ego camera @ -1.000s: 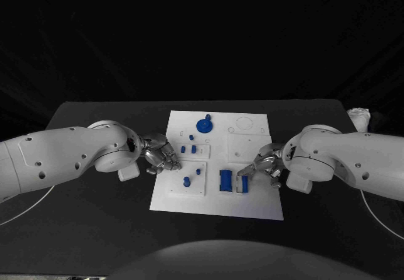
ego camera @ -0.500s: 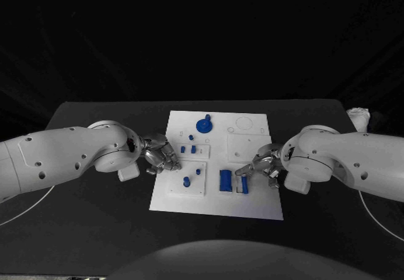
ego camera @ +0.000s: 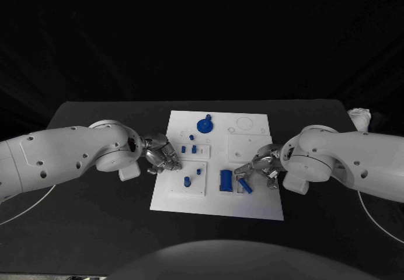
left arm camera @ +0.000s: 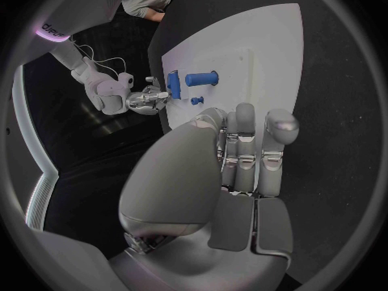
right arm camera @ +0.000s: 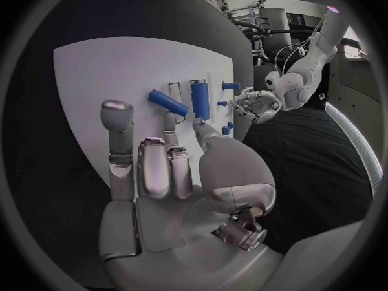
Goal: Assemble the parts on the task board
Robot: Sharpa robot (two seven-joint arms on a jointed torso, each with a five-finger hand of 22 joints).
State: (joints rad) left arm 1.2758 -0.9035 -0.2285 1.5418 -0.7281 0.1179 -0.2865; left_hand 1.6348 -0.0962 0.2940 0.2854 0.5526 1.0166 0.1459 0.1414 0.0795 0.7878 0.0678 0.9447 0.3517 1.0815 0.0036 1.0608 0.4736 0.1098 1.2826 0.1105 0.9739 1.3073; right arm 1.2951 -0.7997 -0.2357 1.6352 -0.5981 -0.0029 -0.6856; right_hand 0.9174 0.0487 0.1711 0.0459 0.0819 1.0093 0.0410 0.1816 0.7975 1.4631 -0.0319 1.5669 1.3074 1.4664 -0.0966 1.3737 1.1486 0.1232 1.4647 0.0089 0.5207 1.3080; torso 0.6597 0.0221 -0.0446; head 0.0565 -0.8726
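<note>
The small blue bar lay tilted near the task board's right edge, below the right hand's spread, empty fingertips. It looked light, hard, slippery; pinch its middle. The left hand held nothing.

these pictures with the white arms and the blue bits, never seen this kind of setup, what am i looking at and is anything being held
This is a two-armed robot at a black table. The wide picture looks down from its head; the two round ones come from cameras at its wrists. In the middle lies a white task board carrying small blue parts, among them a round blue knob and an upright blue block. The silver left hand rests at the board's left edge, holding nothing. The silver right hand is above a tilted blue bar, holding nothing.
</note>
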